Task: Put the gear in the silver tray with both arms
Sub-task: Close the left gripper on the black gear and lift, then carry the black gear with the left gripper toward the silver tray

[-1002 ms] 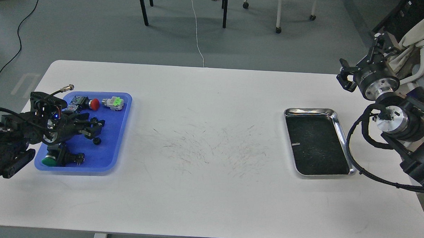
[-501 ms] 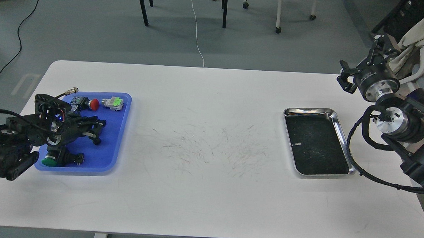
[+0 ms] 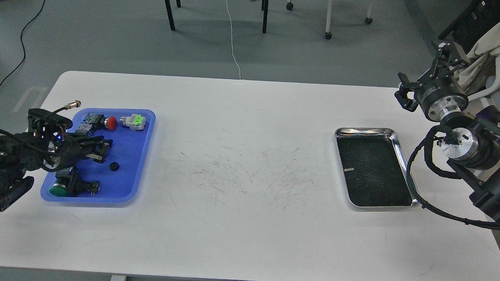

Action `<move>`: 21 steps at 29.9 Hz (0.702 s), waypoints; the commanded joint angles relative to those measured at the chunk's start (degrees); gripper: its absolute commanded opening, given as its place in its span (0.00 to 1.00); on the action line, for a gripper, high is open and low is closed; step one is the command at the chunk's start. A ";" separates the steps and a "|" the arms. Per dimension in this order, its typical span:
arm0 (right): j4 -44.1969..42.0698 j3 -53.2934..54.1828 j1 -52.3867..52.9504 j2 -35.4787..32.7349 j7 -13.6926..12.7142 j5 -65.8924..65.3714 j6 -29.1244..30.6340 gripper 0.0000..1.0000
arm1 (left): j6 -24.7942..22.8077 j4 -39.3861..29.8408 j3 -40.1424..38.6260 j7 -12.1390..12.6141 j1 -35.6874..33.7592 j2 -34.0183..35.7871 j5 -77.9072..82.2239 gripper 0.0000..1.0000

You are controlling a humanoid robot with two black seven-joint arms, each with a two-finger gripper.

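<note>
White table (image 3: 246, 225), scuffed with dark scratch marks in the middle. Blue plastic tray (image 3: 142, 152) at the table's left end, silver tray (image 3: 403, 160) at the right end, well apart. Silver tray holds only a small pale scrap on its dark scratched bottom.

Gear (image 3: 114, 166): small black round part lying flat on the blue tray floor, right-centre of that tray, free of any end effector. Other items in the blue tray: red push button (image 3: 112, 123) and grey-green switch block (image 3: 133, 121) along the far edge, green push button (image 3: 58, 189) with black body at the near-left corner, a small circuit-like part (image 3: 91, 119) just left of the red button.

Left end effector (image 3: 99, 151) reaches in low over the blue tray, fingers pointing right, tips just up-left of the gear and apart from it. Dark fingers overlap here; cannot tell how far they are parted, nothing visibly held.

Right end effector (image 3: 421, 82) is raised beyond the table's far-right corner, above and behind the silver tray, well apart from it. Fingers (image 3: 404, 96) spread wide, nothing between them.
</note>
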 commanded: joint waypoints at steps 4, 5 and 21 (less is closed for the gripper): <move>-0.17 0.00 0.08 0.02 0.00 -0.19 0.00 0.99 | -3.13 -0.37 -0.54 -0.04 -2.87 1.42 -3.03 0.09; -0.17 -0.09 0.00 0.02 0.00 -0.11 0.00 0.99 | -3.84 -0.63 -0.71 -0.04 -3.66 1.59 -4.61 0.09; -0.17 -0.09 0.08 -0.42 0.00 -0.19 0.00 0.99 | -13.24 -11.79 -0.98 -0.04 -18.87 -2.27 -19.12 0.09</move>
